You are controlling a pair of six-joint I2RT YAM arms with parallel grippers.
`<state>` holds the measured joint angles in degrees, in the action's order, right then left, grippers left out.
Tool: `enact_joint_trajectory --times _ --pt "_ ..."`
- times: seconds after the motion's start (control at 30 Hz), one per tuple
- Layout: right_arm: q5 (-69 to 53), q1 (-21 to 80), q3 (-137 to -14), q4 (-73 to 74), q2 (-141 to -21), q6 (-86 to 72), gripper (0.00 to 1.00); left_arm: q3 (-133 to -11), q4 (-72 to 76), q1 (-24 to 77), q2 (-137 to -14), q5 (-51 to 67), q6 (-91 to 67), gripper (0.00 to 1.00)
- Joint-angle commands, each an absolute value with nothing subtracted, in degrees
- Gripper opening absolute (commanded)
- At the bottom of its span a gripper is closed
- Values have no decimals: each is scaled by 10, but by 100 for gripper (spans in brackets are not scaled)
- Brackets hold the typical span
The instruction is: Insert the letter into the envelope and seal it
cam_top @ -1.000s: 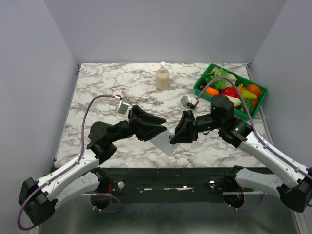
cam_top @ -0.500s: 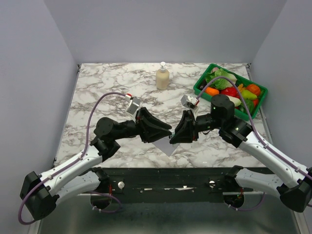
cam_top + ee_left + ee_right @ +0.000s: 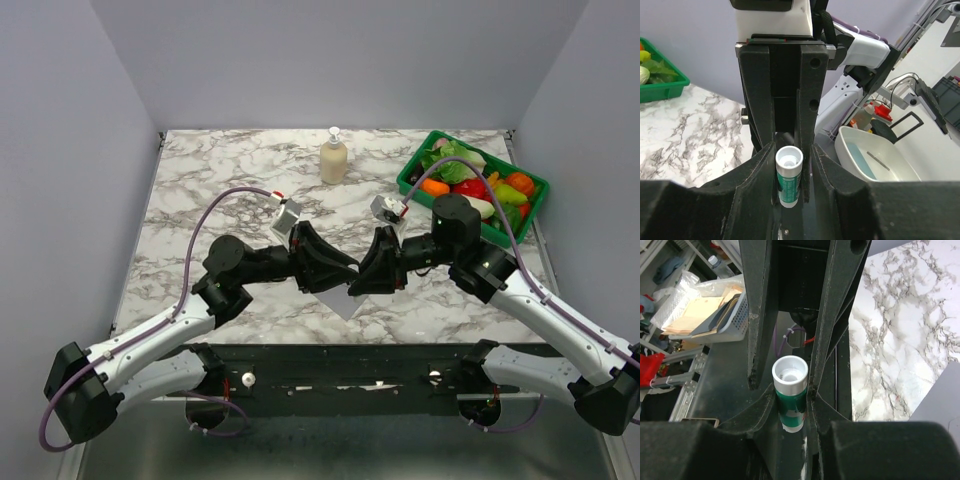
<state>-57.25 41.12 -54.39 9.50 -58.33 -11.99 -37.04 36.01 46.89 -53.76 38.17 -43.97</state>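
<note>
Your right gripper clamps, and left gripper (image 3: 343, 273) is closing around, one glue stick (image 3: 789, 175) mid near edge; far-right-corner green bin (image 3: 414, 160) holds toy vegetables (image 3: 480, 180).

Marble table (image 3: 210, 190): soap bottle (image 3: 333, 158), green basket (image 3: 413, 162), envelope (image 3: 338, 298) near front edge.

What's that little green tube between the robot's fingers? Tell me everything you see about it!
It is a small round tube, plastic-looking: dark green body with pale print, white ends, the top end hollow. The right gripper pinches it in its black fingers; the left gripper flanks it closely too, but whether that one squeezes is unclear.
</note>
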Motion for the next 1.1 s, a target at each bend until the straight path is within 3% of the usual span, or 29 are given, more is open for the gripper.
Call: enact_joint_trajectory --times 0.0,0.13,0.23,0.27,0.4,0.5,0.73,0.9,1.07 --pt "-568 410 -558 86 -570 -121 1 -384 348 475 -542 398 -432 43" --pt "-565 410 -557 87 -568 -122 1 -382 345 477 -542 397 -430 35" --pt "-563 410 -555 88 -568 -123 1 -382 342 478 -541 394 -430 14" --pt "-562 410 -555 88 -569 -121 1 -383 340 477 -541 394 -430 0" --pt "-527 410 -554 98 -564 -117 1 -390 308 478 -536 378 -415 0" --pt "-422 410 -564 125 -564 -120 1 -420 195 480 -528 317 -355 0" --pt "-125 410 -598 139 -610 -139 1 -510 2 507 -543 28 -307 0" --pt "-11 410 -610 100 -637 -163 1 -568 -64 562 -580 -187 -306 0" --pt "55 410 -621 74 -644 -168 1 -645 -103 619 -641 -299 -316 0"
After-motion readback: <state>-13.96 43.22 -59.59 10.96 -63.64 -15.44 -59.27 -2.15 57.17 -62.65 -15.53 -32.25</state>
